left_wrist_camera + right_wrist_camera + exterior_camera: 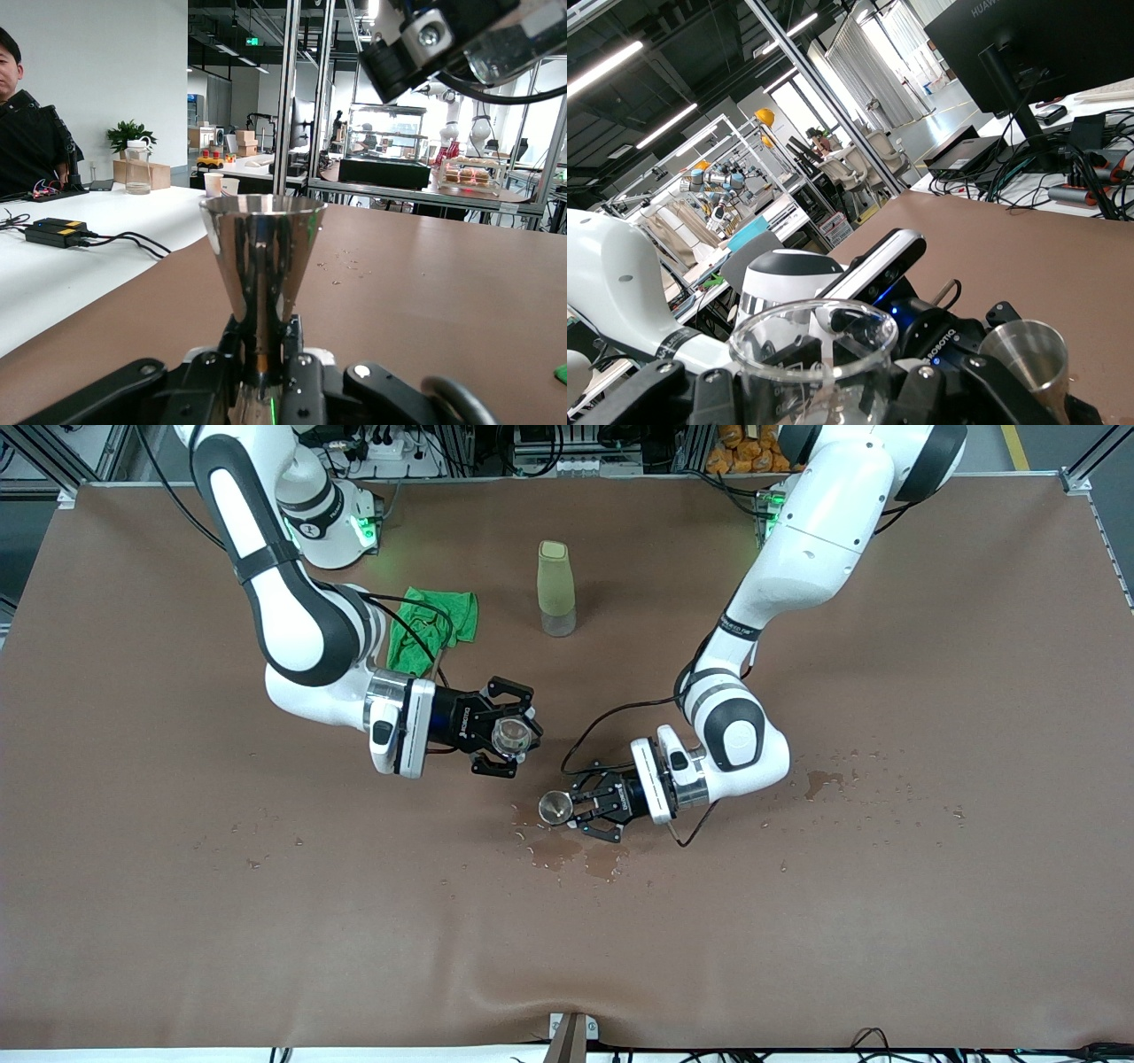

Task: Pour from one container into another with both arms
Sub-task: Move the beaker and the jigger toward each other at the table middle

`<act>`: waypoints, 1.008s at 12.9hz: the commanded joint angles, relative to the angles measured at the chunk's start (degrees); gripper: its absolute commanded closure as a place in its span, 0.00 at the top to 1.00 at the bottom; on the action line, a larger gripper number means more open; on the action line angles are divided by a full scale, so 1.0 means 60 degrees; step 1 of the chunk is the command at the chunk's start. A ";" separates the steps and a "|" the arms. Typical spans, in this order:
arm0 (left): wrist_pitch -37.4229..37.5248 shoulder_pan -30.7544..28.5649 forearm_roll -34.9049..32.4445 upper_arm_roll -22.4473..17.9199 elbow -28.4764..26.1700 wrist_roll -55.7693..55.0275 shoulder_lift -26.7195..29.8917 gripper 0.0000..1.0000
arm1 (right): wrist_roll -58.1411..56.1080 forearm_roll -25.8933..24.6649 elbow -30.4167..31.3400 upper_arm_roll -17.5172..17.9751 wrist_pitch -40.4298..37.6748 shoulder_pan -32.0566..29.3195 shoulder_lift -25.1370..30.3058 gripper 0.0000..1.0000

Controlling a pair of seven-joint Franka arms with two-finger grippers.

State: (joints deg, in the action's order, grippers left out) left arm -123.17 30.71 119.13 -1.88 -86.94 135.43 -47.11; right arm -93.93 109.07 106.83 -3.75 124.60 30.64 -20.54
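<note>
Mid-frame: right gripper (508,742) clamped on glass cup (512,734), raised. Just lower: left gripper (571,811) clamped on steel jigger (555,808), over wet patch (576,856).

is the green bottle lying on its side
No, the green bottle stands upright on the table, beside the green cloth and apart from both arms.

both hands, left hand (567,811) and right hand (516,738), clamped.

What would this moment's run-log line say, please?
left gripper: shut on jigger, upright | right gripper: shut on cup, upright | pour: not begun | table: wet patches
</note>
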 commanded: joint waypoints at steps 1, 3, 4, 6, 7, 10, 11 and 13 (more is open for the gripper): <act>-0.0067 0.0022 0.0228 -0.0009 0.0252 0.0191 -0.0146 0.00 | 0.0461 0.0147 -0.0651 -0.0093 0.0485 0.0167 -0.0297 0.00; -0.0067 0.0022 0.0228 -0.0009 0.0252 0.0191 -0.0146 0.00 | 0.0844 0.0103 -0.1060 -0.0093 0.0736 0.0372 -0.0501 0.00; -0.0067 0.0022 0.0228 -0.0009 0.0252 0.0191 -0.0146 0.00 | 0.0859 0.0117 -0.1265 -0.0093 0.0809 0.0387 -0.0647 0.00; -0.0067 0.0023 0.0243 -0.0009 0.0252 0.0191 -0.0146 0.00 | 0.0917 0.0117 -0.1559 -0.0093 0.0999 0.0402 -0.0882 0.00; -0.0067 0.0037 0.0243 0.0005 0.0252 0.0191 -0.0146 0.00 | 0.1106 0.0117 -0.1604 -0.0093 0.1087 0.0489 -0.0941 0.00; -0.0067 0.0037 0.0258 -0.0009 0.0252 0.0191 -0.0146 0.00 | 0.1284 0.0117 -0.1721 -0.0093 0.1176 0.0548 -0.1029 0.00; -0.0067 0.0037 0.0258 -0.0009 0.0252 0.0191 -0.0146 0.00 | 0.1313 0.0175 -0.1722 -0.0093 0.1191 0.0563 -0.1030 0.00; -0.0067 0.0052 0.0272 0.0005 0.0252 0.0177 -0.0146 0.00 | 0.1562 0.0132 -0.1736 -0.0093 0.1235 0.0577 -0.1030 0.00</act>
State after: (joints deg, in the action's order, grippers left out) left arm -123.17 30.71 119.13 -1.86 -86.94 135.44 -47.12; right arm -86.47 109.07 98.00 -3.74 131.06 33.11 -26.14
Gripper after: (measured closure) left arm 0.793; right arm 0.859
